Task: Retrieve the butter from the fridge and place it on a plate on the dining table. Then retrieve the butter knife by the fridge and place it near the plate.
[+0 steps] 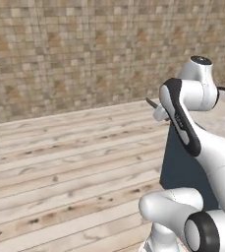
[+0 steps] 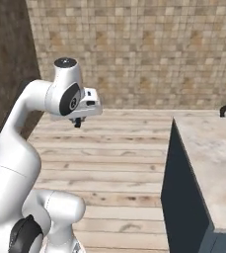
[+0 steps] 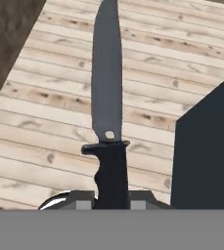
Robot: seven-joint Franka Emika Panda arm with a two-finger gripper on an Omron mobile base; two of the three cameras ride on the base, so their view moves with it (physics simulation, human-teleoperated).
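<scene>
Holding the butter knife [image 3: 107, 97] by its black handle in my closed end effector [image 3: 111, 197], blade pointing forward over the wooden floor [image 3: 45, 122]; dining table worktop [image 2: 210, 158] off to the right. Advice: carry level, lower blade flat beside the plate.

Both base views look forward and down from behind the arm — left and right — sharing the plank floor [image 1: 74, 167], tiled wall [image 1: 84, 54] and the desk [image 2: 208, 163], while the hand view looks closely along the butter knife [image 3: 107, 97] toward the floor.
</scene>
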